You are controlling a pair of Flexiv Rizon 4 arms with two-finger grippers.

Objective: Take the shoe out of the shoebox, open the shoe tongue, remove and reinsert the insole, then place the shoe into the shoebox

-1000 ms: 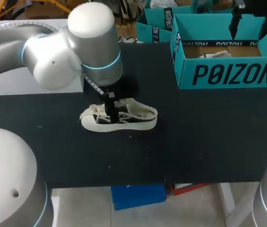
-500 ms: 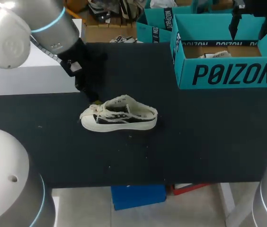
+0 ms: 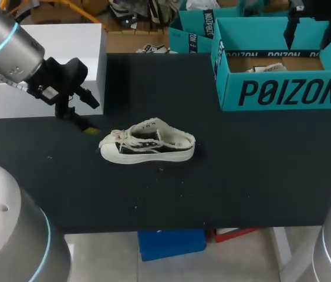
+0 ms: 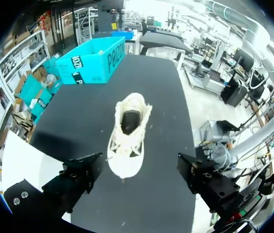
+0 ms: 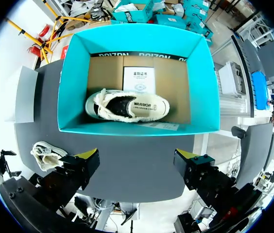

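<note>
Shoe (image 3: 147, 143) sits upright on its sole near the middle of the counter (image 3: 242, 176), out of the shoebox (image 3: 283, 94). Its mouth faces up, which I judge leaves tongue and insole reachable from above. Left gripper (image 4: 139, 171) hangs near the toe end, fingers spread wide and touching nothing; the shoe lies ahead of it, apart from both fingers. Right gripper (image 5: 137, 167) hovers above the shoebox, likewise spread and empty, probably parked clear of the work. A second shoe (image 5: 127, 104) lies inside the shoebox.
</note>
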